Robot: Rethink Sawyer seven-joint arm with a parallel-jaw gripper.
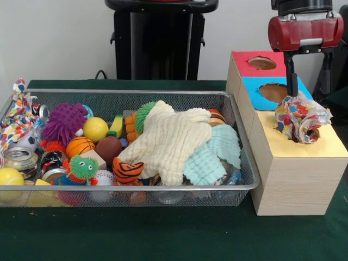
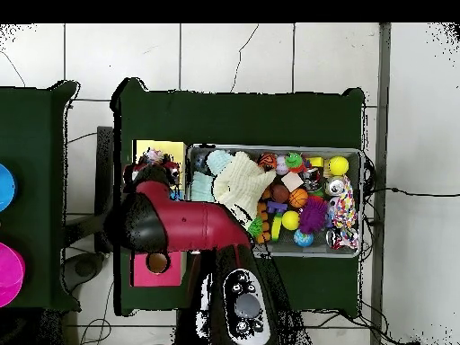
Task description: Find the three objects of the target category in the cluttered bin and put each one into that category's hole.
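Observation:
The wire mesh bin (image 1: 136,93) holds many toys; it also shows in the overhead view (image 2: 274,149). One polka-dot cloth (image 1: 13,117) hangs over the bin's left rim, seen from above at the bin's right end (image 2: 341,211). A second polka-dot cloth (image 1: 302,118) sits bunched on the round hole of the yellow-topped box (image 1: 293,147); from above it lies on the yellow top (image 2: 154,160). My gripper (image 1: 309,97) is open just above this cloth, one finger (image 1: 292,76) at each side of its top. I see no third dotted cloth.
A cream waffle cloth (image 1: 168,138) and a mint waffle cloth (image 1: 215,155) lie over the toys at the bin's right side. Blue-topped (image 1: 272,92) and red-topped (image 1: 262,63) holes sit behind the yellow one. Balls, a tiger-striped toy (image 1: 128,169) and cans fill the bin's left half.

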